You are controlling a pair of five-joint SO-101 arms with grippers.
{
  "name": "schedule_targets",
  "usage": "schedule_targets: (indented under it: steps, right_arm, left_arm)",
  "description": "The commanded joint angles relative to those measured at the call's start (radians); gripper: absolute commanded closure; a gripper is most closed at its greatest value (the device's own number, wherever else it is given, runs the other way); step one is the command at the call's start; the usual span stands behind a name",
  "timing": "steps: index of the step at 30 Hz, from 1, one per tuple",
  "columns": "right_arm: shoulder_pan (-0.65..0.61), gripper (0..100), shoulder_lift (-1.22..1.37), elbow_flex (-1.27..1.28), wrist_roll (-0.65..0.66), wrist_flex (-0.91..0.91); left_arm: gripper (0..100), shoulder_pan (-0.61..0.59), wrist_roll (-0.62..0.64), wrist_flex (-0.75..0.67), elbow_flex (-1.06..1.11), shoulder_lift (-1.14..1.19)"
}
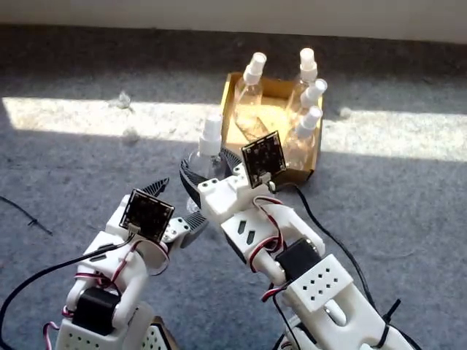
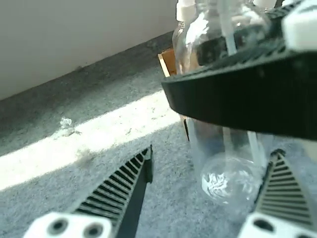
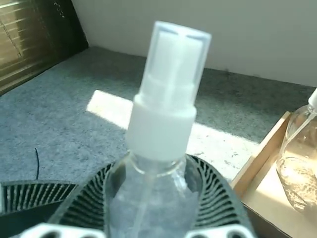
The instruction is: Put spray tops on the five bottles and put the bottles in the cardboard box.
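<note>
Bottle (image 1: 209, 138), clamped by right gripper (image 1: 210, 169), could be knocked against box (image 1: 300, 173) or wide-open left gripper (image 1: 181, 205) if swung low.

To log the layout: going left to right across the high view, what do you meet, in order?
left gripper → capped bottle held in the right gripper → cardboard box holding four capped bottles
</note>
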Motion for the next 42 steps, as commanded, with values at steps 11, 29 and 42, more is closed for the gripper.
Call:
schedule_targets:
  steps: [11, 29, 42]
  right_arm:
    - [-0.013, 99.5, -0.031, -0.005, -0.005, 0.064]
    - [0.200, 99.5, 0.119, -0.120, 0.227, -0.064]
    - [0.240, 99.5, 0.797, -0.332, 0.462, -0.634]
  left_arm:
    - [67, -0.133, 0.000, -0.109, 0.035, 0.001]
    - [67, -0.119, 0.002, -0.069, 0.042, -0.010]
    - [67, -0.120, -0.029, -0.074, 0.105, -0.010]
